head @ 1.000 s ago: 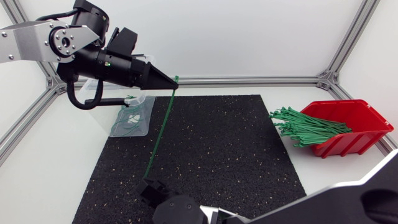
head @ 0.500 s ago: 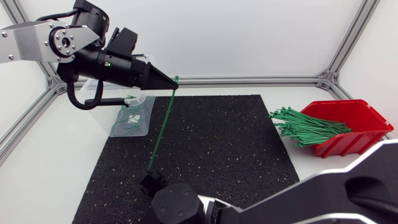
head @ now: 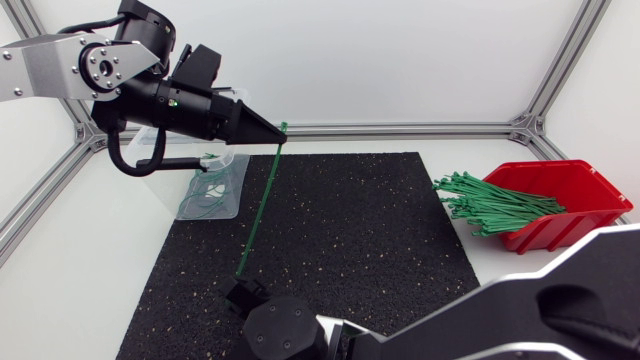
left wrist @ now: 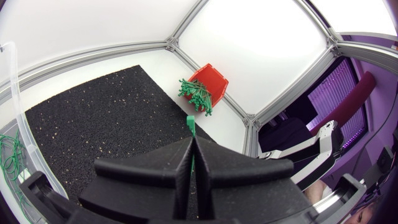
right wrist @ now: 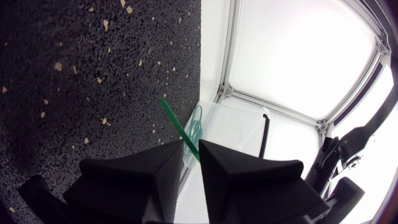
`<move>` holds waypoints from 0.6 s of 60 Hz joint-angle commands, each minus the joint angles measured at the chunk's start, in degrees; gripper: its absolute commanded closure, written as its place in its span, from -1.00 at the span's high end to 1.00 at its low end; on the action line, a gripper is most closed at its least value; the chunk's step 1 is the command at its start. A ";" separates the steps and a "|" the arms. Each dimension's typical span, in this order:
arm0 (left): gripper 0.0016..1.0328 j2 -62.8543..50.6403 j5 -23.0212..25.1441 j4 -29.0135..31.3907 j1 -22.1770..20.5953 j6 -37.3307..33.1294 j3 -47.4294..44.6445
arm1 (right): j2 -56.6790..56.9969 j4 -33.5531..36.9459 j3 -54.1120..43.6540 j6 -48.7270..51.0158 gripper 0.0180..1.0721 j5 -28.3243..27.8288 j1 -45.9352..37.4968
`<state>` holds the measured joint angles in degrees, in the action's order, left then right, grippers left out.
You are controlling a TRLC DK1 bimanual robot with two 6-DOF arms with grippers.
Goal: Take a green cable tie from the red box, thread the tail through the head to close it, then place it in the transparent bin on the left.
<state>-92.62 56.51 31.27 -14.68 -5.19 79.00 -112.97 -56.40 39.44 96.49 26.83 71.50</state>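
Your left gripper point(head: 276, 138) hasn't budged: jaws clamped just behind the head of the green cable tie point(head: 258, 212), which slants down over the mat point(head: 380, 250), right of the transparent bin point(head: 228, 190). Only your right gripper point(head: 244, 293) shuffled a hair at the near-side tail. The tail's between its jaws, but I can't tell if they've bitten, so I'd say threading hasn't started.

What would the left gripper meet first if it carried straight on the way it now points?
Probably the green ties spilling from the red box, which lie straight ahead of the left gripper in its wrist view; if it slopes down, the black mat first.
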 commanded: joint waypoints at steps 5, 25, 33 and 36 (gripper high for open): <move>-0.94 0.42 0.35 0.37 -0.09 -1.22 -0.96 | -1.11 -0.99 0.81 0.90 -0.60 0.24 0.21; -0.94 0.69 0.44 0.37 -0.09 -1.22 -1.39 | -1.99 -1.08 1.96 0.90 -0.64 0.24 0.30; -0.94 0.86 0.44 0.37 -0.09 -1.31 -1.66 | -1.82 -1.08 1.52 1.16 -0.90 -1.96 0.83; -0.94 0.95 0.35 0.37 -0.09 -1.31 -1.75 | -1.91 -1.08 1.60 1.77 -0.90 -1.43 0.83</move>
<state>-92.62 56.49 31.31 -14.68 -5.19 78.96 -113.93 -57.04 40.58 96.60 25.65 71.57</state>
